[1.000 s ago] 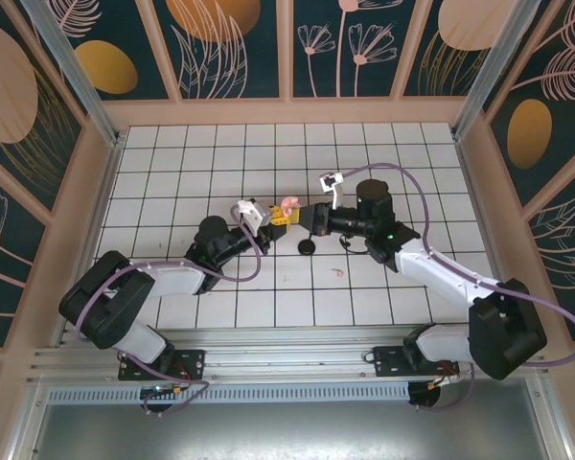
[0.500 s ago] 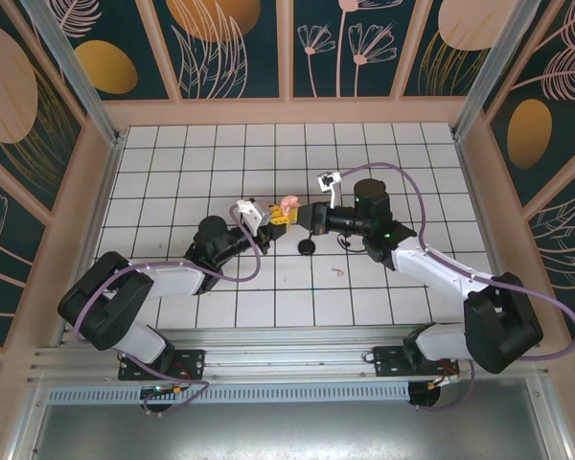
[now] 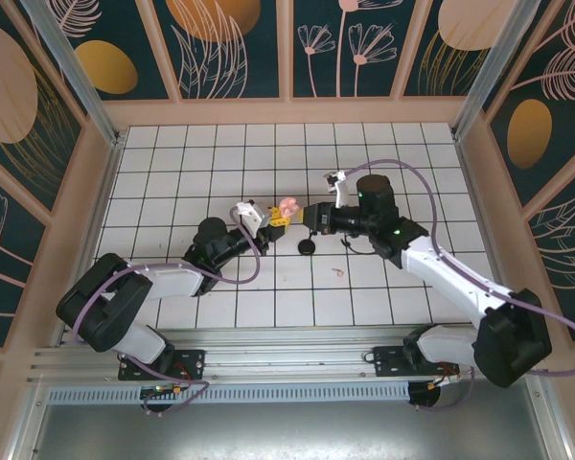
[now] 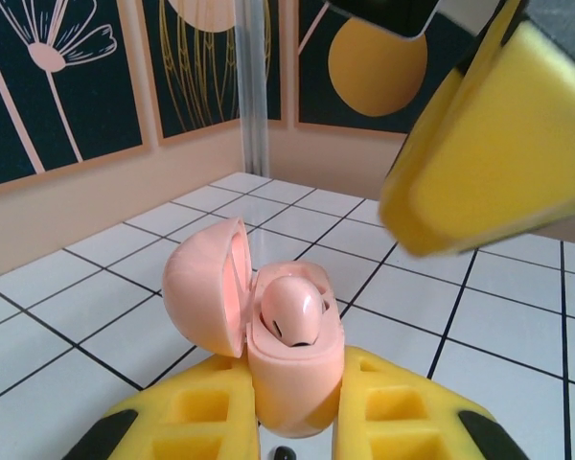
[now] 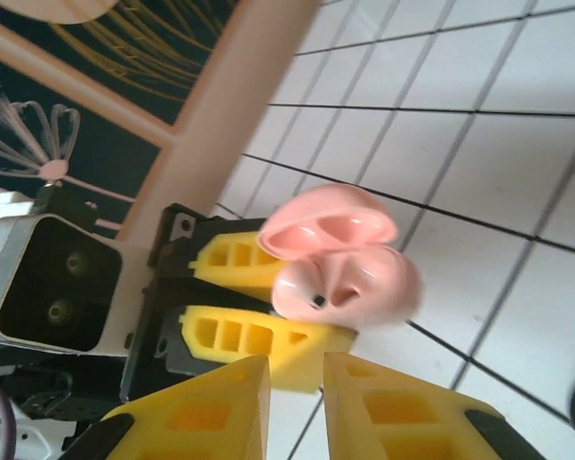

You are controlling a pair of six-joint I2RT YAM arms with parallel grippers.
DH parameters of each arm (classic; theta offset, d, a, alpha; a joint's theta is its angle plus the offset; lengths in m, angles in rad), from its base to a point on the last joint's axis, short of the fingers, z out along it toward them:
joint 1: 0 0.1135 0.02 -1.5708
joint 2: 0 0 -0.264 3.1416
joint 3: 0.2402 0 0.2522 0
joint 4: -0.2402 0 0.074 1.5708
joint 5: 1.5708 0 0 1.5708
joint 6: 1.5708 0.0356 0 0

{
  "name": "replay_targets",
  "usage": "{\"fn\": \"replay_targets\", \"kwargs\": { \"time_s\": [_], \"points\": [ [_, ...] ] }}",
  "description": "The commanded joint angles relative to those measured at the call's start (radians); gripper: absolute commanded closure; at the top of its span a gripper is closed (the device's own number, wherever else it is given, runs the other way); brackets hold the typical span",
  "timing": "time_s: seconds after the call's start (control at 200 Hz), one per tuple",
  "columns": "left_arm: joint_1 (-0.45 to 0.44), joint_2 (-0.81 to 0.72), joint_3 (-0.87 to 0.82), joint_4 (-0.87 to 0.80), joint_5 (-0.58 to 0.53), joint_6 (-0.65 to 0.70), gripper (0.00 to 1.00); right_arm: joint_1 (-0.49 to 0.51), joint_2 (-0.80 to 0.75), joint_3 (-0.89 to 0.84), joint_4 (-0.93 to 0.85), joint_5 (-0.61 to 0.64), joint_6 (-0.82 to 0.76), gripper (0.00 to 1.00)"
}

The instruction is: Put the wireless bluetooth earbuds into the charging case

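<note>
Left hand [image 4: 292, 417] is clamping the open pale-pink clamshell charging case [image 4: 292, 379] above the white tiled tabletop [image 3: 220, 172]; one tiny pink earbud [image 4: 292, 309] is sitting in its well. Right hand [image 5: 297, 369], fingers barely parted and empty, is hovering just beside it. Next, likely: reaching down for the second pink earbud [image 3: 337, 272] lying nearby.

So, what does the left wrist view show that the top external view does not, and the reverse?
Left wrist: a tiny pale-pink earbud seated inside the open pale-pink charging case. Top external: a second tiny pale-pink earbud lying loose on the white tiled table, near a small black round disc. Both: that case, held by the left gripper, with the right gripper close by.
</note>
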Motion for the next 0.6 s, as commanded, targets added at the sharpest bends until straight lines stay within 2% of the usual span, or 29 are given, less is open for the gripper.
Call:
{"fn": "replay_targets", "kwargs": {
  "time_s": [0.0,0.115,0.325,0.46,0.596],
  "points": [
    [-0.001,-0.027,-0.019,-0.01,-0.015,0.023,0.87,-0.008,-0.035,0.04,-0.338,0.138,-0.007,0.77],
    [-0.001,-0.035,-0.03,-0.015,-0.018,0.017,0.87,0.006,-0.054,0.005,-0.451,0.174,0.081,0.76],
    [-0.001,-0.052,-0.051,-0.018,-0.046,0.006,0.87,0.099,-0.077,-0.172,-0.398,0.174,0.303,0.74],
    [-0.001,-0.062,-0.063,-0.001,-0.057,0.001,0.87,0.097,-0.033,-0.226,-0.358,0.182,0.353,0.73],
    [-0.001,-0.047,-0.07,0.024,-0.074,-0.018,0.87,0.088,0.026,-0.234,-0.361,0.17,0.374,0.63]
  ]
}}
